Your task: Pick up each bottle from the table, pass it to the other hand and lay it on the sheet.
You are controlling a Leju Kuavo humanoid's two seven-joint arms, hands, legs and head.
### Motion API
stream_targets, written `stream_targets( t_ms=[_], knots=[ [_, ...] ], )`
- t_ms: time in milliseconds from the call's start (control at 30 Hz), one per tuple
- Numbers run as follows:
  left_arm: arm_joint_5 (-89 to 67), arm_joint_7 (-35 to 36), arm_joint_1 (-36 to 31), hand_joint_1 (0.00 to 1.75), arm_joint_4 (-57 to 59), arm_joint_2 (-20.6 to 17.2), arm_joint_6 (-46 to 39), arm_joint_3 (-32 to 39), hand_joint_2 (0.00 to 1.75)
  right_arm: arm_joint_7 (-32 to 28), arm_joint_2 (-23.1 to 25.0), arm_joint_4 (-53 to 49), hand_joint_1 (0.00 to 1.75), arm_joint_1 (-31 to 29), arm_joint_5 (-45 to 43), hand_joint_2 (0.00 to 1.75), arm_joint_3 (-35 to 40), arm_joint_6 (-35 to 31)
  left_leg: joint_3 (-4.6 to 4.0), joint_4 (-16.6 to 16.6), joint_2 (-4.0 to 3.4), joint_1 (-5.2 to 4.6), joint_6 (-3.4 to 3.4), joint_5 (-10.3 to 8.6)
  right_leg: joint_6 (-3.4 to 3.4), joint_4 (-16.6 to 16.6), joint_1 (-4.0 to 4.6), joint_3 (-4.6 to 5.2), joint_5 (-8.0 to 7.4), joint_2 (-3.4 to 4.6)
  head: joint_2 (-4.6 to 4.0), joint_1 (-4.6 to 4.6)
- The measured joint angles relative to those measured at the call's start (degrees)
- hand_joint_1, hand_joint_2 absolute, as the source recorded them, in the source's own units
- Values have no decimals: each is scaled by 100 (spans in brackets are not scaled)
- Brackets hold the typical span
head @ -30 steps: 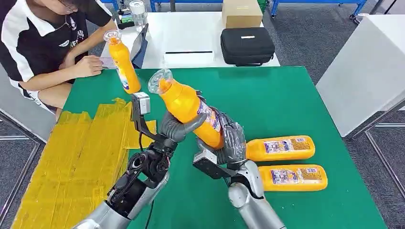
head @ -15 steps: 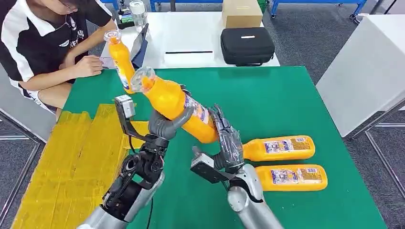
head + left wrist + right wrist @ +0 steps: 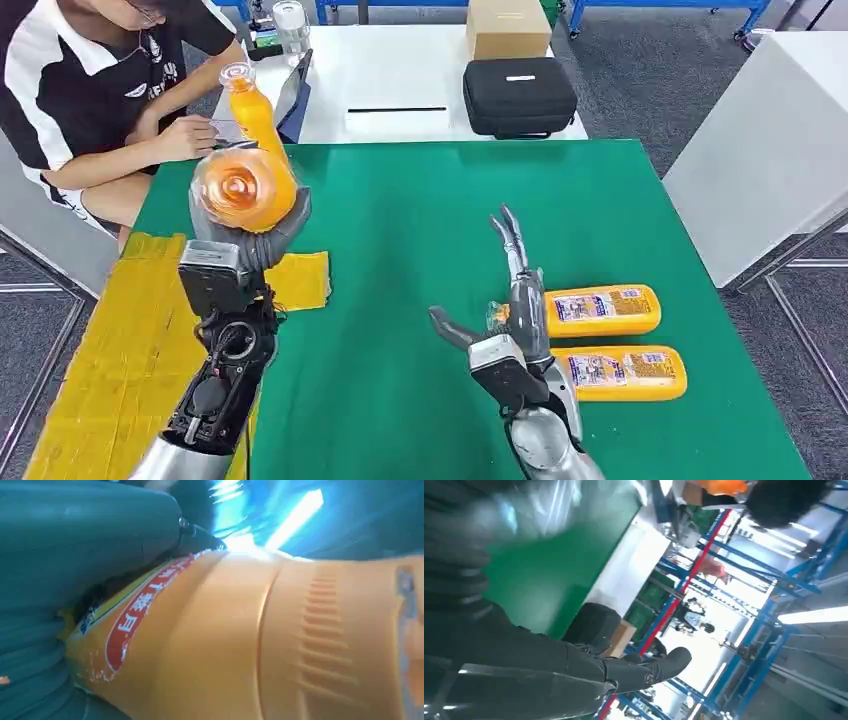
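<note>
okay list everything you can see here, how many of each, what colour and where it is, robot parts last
bottles: four, orange; one gripped in the left robot hand, cap toward the camera, one upright behind it at the table's far edge, two lying at the right
table: one, green
sheet: one, yellow, table's left side
case: one, black, white table beyond
box: one, brown cardboard, behind the case
person: one, black-and-white shirt, seated far left
left robot hand: grey, above the sheet
right robot hand: grey, fingers spread, empty, beside the lying bottles
</note>
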State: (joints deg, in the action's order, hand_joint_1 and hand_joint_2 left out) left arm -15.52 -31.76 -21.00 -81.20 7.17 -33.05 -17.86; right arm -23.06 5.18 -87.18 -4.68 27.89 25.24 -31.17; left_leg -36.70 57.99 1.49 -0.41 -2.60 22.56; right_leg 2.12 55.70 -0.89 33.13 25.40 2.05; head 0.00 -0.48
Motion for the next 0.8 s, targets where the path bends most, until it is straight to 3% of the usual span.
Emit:
stream_targets(
  t_ms=[200,267,300,333,400,467,533,600,667,733,800],
  knots=[
    [-70,-2,44,168,-53,-61,-103,2,175,26,-63,-293,0,63,-9,0,17,0,1,0,-1,0,-2,-3,1,0,-1,-1,-1,0,0,0],
    [-840,7,47,159,-53,-70,-427,11,175,55,-72,-333,0,66,9,0,20,4,1,0,-1,0,-4,-4,2,1,-1,-1,-2,1,0,0],
    [-1697,7,55,164,-65,-41,-583,77,175,139,-77,-367,0,67,17,0,20,45,1,0,-1,0,-4,-5,2,1,-1,-1,-2,1,0,-2],
    [-2732,88,66,169,-92,30,-627,202,175,203,-85,-398,0,65,-54,175,20,130,1,0,0,-1,-4,-5,2,0,-3,0,-2,0,0,-2],
    [-5303,787,-22,175,-28,60,-654,355,175,311,-96,-475,0,52,-425,175,20,350,1,0,3,-1,-5,-5,1,-1,-6,7,-1,-3,0,0],
    [-7947,2484,-594,175,541,-368,-106,-136,175,324,-125,-527,0,-25,-754,175,0,466,2,1,3,-1,-7,-13,1,-2,-5,69,-1,-6,0,6],
    [-7897,4566,-1087,175,1232,-641,606,-907,175,291,-133,-575,0,-96,-809,175,-53,470,-7,0,-20,-5,-1,-13,-6,-1,-5,23,-24,10,0,-15],
    [-7725,5734,-1384,175,1915,-774,854,-1607,175,286,-160,-625,0,-103,-803,175,-185,437,-9,0,-30,0,6,-30,-2,3,-1,22,-29,15,0,-13],
    [-7554,5526,-1502,175,2448,-809,1003,-1877,175,284,-164,-682,0,-103,-663,175,-260,415,-10,0,-30,-1,6,-31,-1,5,-3,22,-30,17,0,-13],
    [-7501,4516,-1584,175,2881,-863,1130,-1908,175,308,-164,-737,0,-103,-500,175,-304,396,-10,0,-30,-2,6,-31,-1,5,-4,22,-30,19,0,-13],
    [-7484,4070,-1637,175,3271,-889,1217,-1928,175,313,-158,-774,0,-104,-385,175,-330,385,-12,0,-26,-2,6,-31,0,5,-5,22,-29,17,0,-13]
  ],
)
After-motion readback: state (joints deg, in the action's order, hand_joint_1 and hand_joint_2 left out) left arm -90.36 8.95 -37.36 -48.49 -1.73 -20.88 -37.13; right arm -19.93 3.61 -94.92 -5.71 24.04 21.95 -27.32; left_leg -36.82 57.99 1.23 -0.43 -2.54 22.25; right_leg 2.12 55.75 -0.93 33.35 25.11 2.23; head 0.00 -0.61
